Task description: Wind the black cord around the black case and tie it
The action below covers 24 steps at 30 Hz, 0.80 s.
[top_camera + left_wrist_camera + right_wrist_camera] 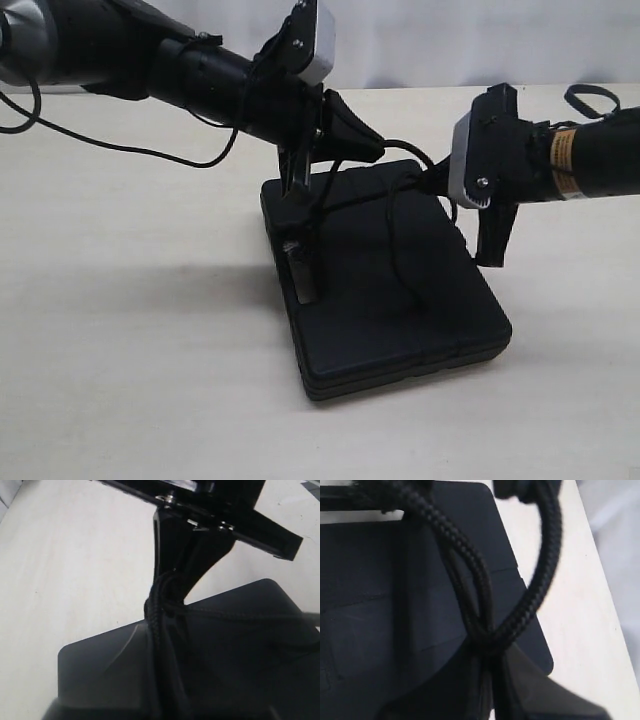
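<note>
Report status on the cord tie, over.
Left end effector shut on black cord. Right end effector likewise. Cord runs across black case. No obstruction seen.

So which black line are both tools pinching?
The thin braided black cord over the flat black plastic case; the smooth glossy cables hang loose, ungripped.

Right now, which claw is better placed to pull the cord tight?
Probably the right claw, shut on the black cord at the black case's corner, with bare table beyond. The left claw grips cord too.
</note>
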Each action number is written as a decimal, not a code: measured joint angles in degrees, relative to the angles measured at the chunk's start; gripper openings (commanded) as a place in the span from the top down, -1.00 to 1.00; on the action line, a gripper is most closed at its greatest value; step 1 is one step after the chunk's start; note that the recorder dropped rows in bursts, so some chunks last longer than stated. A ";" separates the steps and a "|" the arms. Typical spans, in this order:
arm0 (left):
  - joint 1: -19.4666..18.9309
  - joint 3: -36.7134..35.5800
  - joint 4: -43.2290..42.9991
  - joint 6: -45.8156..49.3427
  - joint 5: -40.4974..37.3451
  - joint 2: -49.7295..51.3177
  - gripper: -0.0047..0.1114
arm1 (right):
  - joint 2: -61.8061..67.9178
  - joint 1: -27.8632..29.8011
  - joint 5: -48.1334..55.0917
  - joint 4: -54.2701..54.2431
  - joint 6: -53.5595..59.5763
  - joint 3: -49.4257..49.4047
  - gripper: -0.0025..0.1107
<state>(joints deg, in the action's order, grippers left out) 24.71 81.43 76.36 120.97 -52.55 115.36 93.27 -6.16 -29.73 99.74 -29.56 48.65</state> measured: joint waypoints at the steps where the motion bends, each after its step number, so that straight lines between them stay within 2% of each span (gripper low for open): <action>1: 0.00 0.00 0.12 0.00 0.42 0.00 0.92 | 0.00 0.00 -0.59 0.00 0.82 0.00 0.88; 4: 0.00 0.00 0.22 -0.88 2.18 0.00 0.92 | 0.00 0.00 -0.93 0.00 2.19 0.00 0.85; 7: 0.00 0.00 0.22 -1.66 3.31 0.22 0.92 | 0.00 0.00 -1.02 0.00 2.76 -0.04 0.65; 9: 0.00 0.00 0.22 -2.03 3.39 0.84 0.92 | 0.00 0.00 -1.21 0.00 2.87 -0.04 0.40; 10: 0.00 0.00 0.22 -2.14 3.53 1.14 0.92 | 0.00 0.00 -1.21 0.00 3.00 -0.04 0.09; 12: 0.00 0.00 0.22 -2.23 3.76 1.61 0.92 | 0.00 0.00 -1.21 0.00 3.00 -0.04 -0.24; 16: 0.00 0.00 0.22 -2.23 4.00 1.65 0.92 | -0.10 0.00 -1.31 0.00 -0.94 -0.04 -0.29; 18: 0.00 0.00 0.22 -2.23 5.00 1.74 0.92 | -0.48 0.00 -1.31 0.00 -7.60 -0.04 -0.29; 22: 0.00 0.00 0.22 -2.23 5.96 2.11 0.92 | -3.77 0.00 -1.76 0.02 -28.39 -0.04 -0.29; 24: 0.00 0.00 0.22 -2.23 5.96 2.48 0.92 | -6.54 0.00 -3.63 0.02 -43.07 -0.04 -0.28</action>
<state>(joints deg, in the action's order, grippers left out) 24.71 81.43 76.58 118.74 -46.59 117.84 86.73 -6.16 -33.37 99.76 -72.63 48.61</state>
